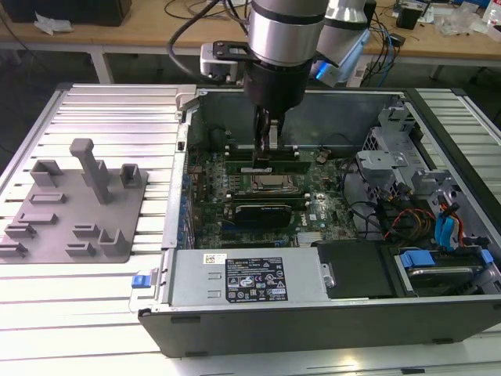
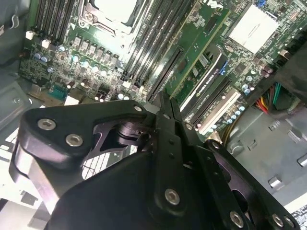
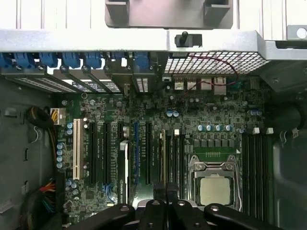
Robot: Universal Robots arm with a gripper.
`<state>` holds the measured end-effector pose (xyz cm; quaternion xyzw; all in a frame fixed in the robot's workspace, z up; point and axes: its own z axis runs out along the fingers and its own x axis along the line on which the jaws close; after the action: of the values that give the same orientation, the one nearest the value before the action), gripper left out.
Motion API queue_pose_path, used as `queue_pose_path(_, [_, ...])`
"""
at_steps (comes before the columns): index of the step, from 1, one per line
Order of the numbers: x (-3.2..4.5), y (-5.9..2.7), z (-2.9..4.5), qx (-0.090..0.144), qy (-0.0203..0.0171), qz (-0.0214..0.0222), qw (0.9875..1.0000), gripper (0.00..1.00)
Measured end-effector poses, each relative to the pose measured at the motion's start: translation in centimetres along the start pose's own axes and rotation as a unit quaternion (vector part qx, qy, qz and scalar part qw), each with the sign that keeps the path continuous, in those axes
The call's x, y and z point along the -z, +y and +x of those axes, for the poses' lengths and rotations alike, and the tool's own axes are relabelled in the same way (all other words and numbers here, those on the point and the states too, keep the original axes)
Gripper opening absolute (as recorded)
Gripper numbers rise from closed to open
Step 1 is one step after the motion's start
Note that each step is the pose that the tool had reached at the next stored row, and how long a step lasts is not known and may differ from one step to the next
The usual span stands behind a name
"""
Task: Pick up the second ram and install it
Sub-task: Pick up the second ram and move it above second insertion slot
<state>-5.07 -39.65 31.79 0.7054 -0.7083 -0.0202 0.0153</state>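
The second ram [image 1: 290, 166] is a long green stick standing on edge inside the open computer case, beside the processor socket [image 1: 270, 185]. My gripper [image 1: 264, 157] reaches straight down onto its middle, fingers shut on it. In the second wrist view the second ram [image 2: 204, 45] runs away from my gripper [image 2: 162, 98], parallel to the long black slots [image 2: 165, 72]. Seen edge-on in the first wrist view, the second ram [image 3: 163, 153] is a thin line leading to my gripper [image 3: 166, 189]. I cannot tell whether it is seated in a slot.
A grey holder tray [image 1: 70, 219] with upright posts sits on the ribbed table at the exterior view's left. Inside the case are a black labelled card [image 1: 262, 211], the power supply [image 1: 250, 278], a metal drive cage [image 1: 391, 168] and loose cables [image 1: 399, 223].
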Motion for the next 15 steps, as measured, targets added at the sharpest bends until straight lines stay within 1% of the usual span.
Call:
queue_pose_path(3, [-0.49,-0.02,-0.07,0.000,0.0001,-0.0001,1.0000,0.09])
queue_pose_path(7, [-0.85,-0.04,-0.16,0.000,-0.0001,0.0000,1.0000,0.09])
queue_pose_path(8, [-1.12,-0.05,-0.19,0.000,0.0000,0.0000,1.0000,0.09])
queue_pose_path(10, [-1.34,-0.05,-0.27,0.000,0.0001,0.0000,1.0000,0.09])
queue_pose_path(14, [-2.43,-0.19,-0.66,0.000,0.0000,0.0000,1.0000,0.09])
queue_pose_path(15, [-2.51,-0.22,-0.73,0.000,0.0000,0.0000,1.0000,0.09])
